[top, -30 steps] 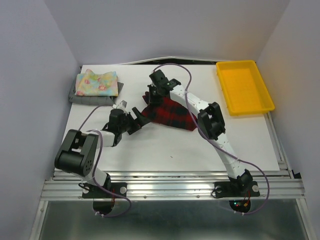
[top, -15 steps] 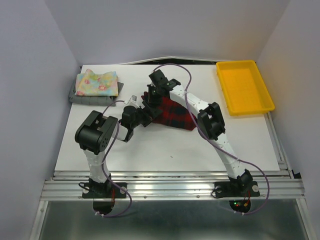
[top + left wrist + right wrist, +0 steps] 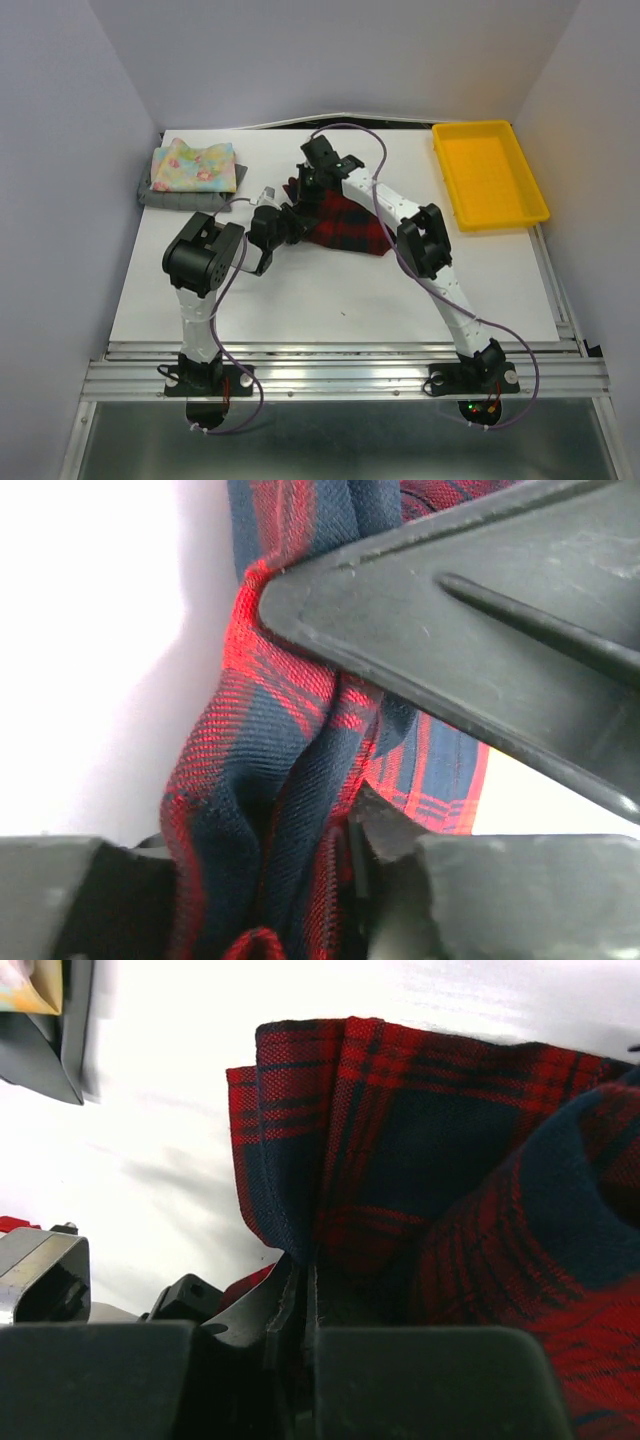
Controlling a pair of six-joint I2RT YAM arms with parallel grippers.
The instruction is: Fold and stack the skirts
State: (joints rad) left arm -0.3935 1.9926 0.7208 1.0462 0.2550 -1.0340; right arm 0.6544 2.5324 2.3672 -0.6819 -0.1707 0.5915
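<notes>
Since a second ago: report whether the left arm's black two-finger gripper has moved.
Yes. The left gripper moved right, toward the yellow plastic tray, reaching the left edge of the red-and-dark plaid cloth skirt.

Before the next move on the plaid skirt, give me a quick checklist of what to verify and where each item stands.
1. The right gripper is clamped on the plaid skirt: ok.
2. Cloth sits between the fingers of the left gripper: ok.
3. The left gripper is fully closed on that cloth: not yet.
4. The plaid skirt is folded flat: not ok, it is bunched at the grippers.
5. The floral skirt lies folded on the grey skirt, ready to take the next one: ok.
</notes>
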